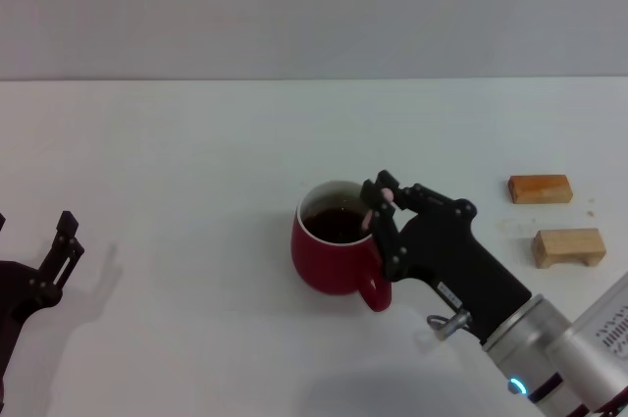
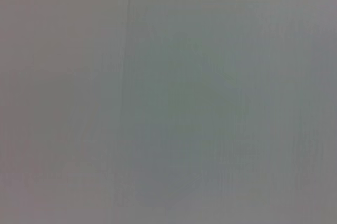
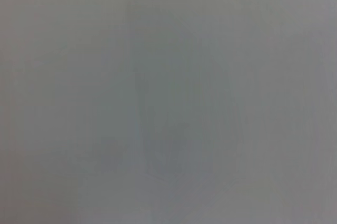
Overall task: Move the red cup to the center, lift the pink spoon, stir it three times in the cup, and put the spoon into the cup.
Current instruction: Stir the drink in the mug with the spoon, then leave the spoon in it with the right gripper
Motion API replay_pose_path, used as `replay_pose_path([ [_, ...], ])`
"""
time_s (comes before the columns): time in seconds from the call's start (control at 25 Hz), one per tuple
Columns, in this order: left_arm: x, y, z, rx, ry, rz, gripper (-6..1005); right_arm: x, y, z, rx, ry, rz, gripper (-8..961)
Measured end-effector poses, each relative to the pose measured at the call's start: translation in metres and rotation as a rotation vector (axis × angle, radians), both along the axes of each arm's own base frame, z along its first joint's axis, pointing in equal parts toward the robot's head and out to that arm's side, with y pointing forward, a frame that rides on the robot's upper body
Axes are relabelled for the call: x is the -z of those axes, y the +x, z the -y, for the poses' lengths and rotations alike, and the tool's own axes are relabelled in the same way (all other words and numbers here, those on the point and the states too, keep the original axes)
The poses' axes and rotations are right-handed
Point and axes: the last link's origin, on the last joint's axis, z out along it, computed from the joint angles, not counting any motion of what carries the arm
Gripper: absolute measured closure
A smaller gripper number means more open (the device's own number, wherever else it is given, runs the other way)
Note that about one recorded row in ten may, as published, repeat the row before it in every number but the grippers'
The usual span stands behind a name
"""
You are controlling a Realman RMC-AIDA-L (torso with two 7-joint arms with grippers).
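The red cup (image 1: 332, 252) stands on the white table near the middle, with dark liquid inside and its handle toward the front right. My right gripper (image 1: 378, 208) is at the cup's right rim, shut on the pink spoon (image 1: 381, 203); only a bit of the pink handle shows between the fingers, and the spoon's bowl is hidden, down inside the cup. My left gripper (image 1: 61, 245) is parked at the table's far left, away from the cup. Both wrist views show only blank grey.
Two small orange-tan wooden blocks (image 1: 540, 188) (image 1: 568, 246) lie to the right of the cup, beside my right arm. The white table (image 1: 196, 162) stretches back to a grey wall.
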Motion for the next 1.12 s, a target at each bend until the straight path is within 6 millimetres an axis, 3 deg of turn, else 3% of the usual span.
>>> replay_pose_path([
  [0.68,0.0,0.0,0.001,-0.002,0.001,0.0,140,0.013,-0.039,-0.029,-0.11,-0.072,0.041,905],
  [0.96,-0.001,-0.002,0.003,-0.01,0.005,0.0,140,0.011,-0.035,-0.024,-0.108,-0.062,0.025,891],
  [1.12,-0.002,-0.003,0.003,-0.011,0.006,0.0,140,0.009,-0.028,-0.021,-0.082,-0.055,0.024,816],
])
